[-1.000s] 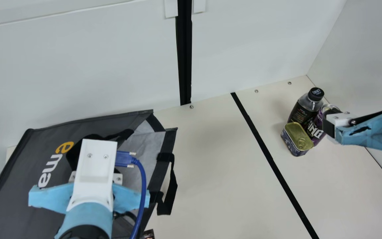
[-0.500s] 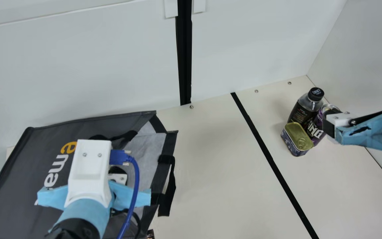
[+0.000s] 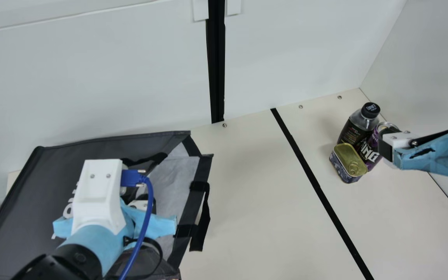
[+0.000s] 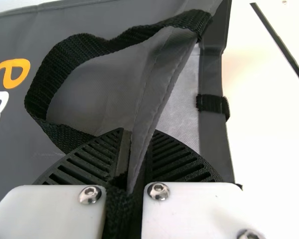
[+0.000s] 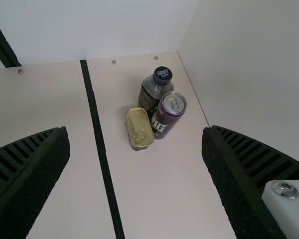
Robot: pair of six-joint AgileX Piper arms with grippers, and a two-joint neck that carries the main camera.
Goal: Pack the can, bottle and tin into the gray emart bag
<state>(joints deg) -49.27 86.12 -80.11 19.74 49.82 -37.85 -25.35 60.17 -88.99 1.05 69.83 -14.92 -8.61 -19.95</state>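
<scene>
At our left side of the table (image 3: 255,194) lies the gray bag (image 3: 49,179), its pale-lined mouth toward the middle. The left gripper (image 4: 138,134) is pinched on a fold of the bag's rim, with black strap webbing low between its fingers. On our right, past the black tape (image 3: 305,167), the can (image 3: 370,151), bottle (image 3: 351,133) and tin (image 3: 348,157) stand upright in a tight cluster. The right gripper (image 5: 135,130) is empty, its fingers wide apart.

We judge the bag light and floppy: it may fold or slide as we pull, so a hold on the rim seam should serve best for opening it. The can should be smooth and slippery, and if full, heavy for its size; we would take it round the middle. The bottle we would grip at its body, below the shoulder. The tin looks stiff and low, best pinched across its narrow sides, clear of the ring pull.

The left wrist view gives us the cloth between the fingers close up, and the orange letter; the main view gives us the bag's whole lie and its distance from the goods
</scene>
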